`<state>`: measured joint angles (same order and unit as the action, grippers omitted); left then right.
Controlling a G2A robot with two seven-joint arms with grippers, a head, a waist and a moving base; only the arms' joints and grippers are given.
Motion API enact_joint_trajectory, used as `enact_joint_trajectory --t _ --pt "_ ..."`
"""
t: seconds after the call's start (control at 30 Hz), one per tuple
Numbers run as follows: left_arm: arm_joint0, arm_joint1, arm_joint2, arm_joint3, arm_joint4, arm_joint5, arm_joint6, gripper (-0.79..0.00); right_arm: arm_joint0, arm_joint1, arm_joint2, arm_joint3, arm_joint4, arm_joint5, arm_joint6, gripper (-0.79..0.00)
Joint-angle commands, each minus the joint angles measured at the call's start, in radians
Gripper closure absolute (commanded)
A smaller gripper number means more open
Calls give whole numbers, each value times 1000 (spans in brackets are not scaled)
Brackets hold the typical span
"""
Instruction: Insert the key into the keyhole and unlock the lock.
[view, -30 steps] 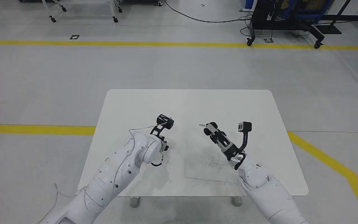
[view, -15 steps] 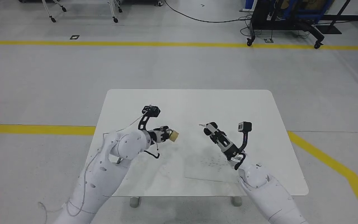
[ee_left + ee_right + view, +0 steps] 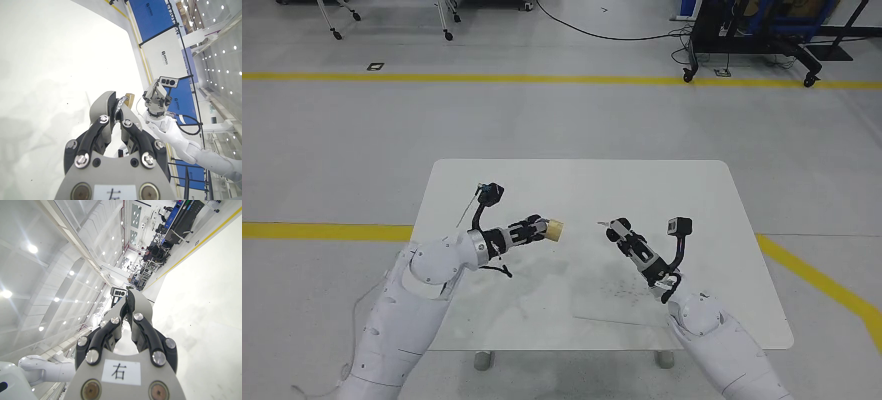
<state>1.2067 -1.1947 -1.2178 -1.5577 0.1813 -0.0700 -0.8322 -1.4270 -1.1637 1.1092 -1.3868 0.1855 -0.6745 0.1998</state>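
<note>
Your left pincer (image 3: 118, 103) is clamped on the lock (image 3: 130, 98). The two pads squeeze a grey, woven-looking loop at the lock's top, and the brass body sticks out just past the fingertips. In the top view that left pincer (image 3: 532, 228) lies roughly level over the counter (image 3: 642, 190). It is on the left half, with the lock (image 3: 555, 230) at its tip pointing toward the other arm. You cannot tell from these views which face carries the keyhole.

Your right pincer (image 3: 130, 296) has its pads pressed flat together, and nothing is visible between them in its own wrist view. From above, the right pincer (image 3: 614, 230) sits over the middle of the counter, angled back toward the lock, with a thin pale strand (image 3: 602, 223) at its tip. The strand is too small for you to tell whether it belongs to the key. The left wrist view shows the right pincer (image 3: 157, 94) facing the lock, with a thin cable curling down beside it.

A clear gap separates the lock from the right pincer; they are near each other but not touching. The white counter (image 3: 56, 56) below both carries a few small dark specks. Beyond it, yellow lines (image 3: 542, 77) cross the grey floor.
</note>
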Motion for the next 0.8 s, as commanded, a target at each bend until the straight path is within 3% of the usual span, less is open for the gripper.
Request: enact_joint_trajectory --t 0.0,0.33,0.77 --pt "8 -1 15 -6 -6 2 4 0 2 -5 -11 -10 18 12 -2 0" --pt "-22 -21 50 112 -353 -5 -87 0 134 -91 -211 114 401 -105 55 0" --pt "-72 -27 102 167 -355 -13 -94 0 208 -148 -265 258 552 -205 182 0"
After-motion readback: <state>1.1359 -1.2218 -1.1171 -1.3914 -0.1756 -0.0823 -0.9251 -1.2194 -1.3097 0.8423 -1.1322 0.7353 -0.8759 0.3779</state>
